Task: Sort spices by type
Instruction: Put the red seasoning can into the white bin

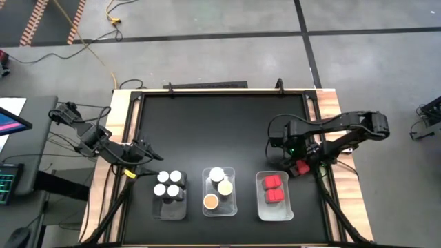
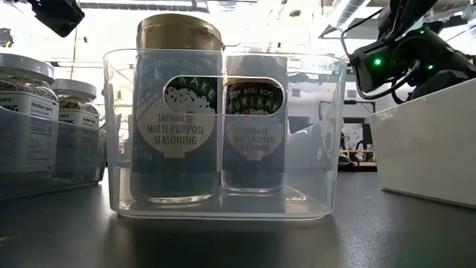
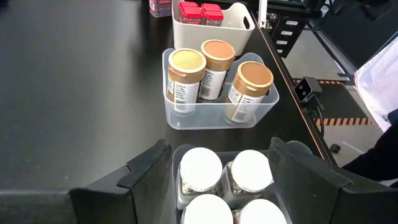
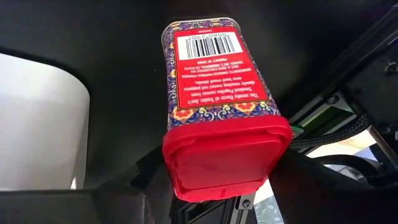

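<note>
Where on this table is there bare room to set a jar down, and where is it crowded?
The whole far half of the black table, beyond the three trays, is bare. The right tray has room beside its two red-capped tins. The left tray and middle tray are crowded. The right hand holds a red-capped tin beside the right tray.

The table top is black, edged in pale wood. Four white-capped jars sit in one dark tray; the middle clear tray holds three jars with tan, cream and gold lids, their dark labels carrying white ovals. The third tray is white, with red-capped tins inside. The tin between the dark right gripper's fingers has a red cap, a red back panel with a white barcode, and an ornate blue, red and gold border.
</note>
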